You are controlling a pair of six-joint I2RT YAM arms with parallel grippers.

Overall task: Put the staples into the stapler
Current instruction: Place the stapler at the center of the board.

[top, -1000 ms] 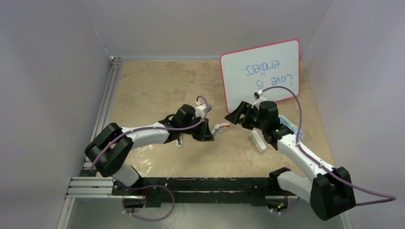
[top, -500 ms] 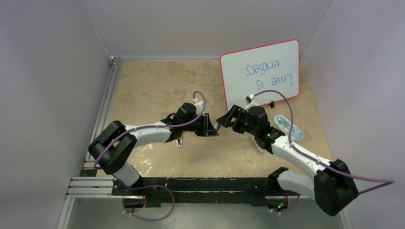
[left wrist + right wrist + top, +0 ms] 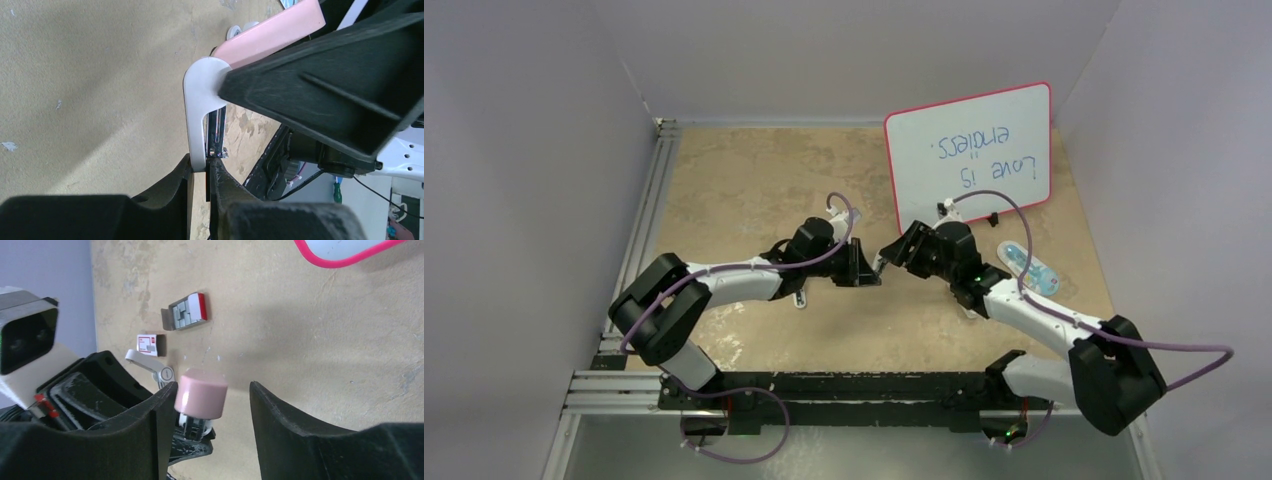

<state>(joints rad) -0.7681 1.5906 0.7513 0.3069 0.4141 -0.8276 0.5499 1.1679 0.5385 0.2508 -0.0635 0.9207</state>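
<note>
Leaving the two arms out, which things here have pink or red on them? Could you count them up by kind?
Pink stapler: 1
Tray of staples with a red end: 1
Red-and-white box: 1
Pink-framed whiteboard: 1
Total: 4

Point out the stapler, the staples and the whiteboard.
stapler (image 3: 201, 392): right wrist view, pink end face.
staples (image 3: 184, 314): right wrist view, middle of the grey strips.
whiteboard (image 3: 970, 160): top external view, middle of the white face.
</note>
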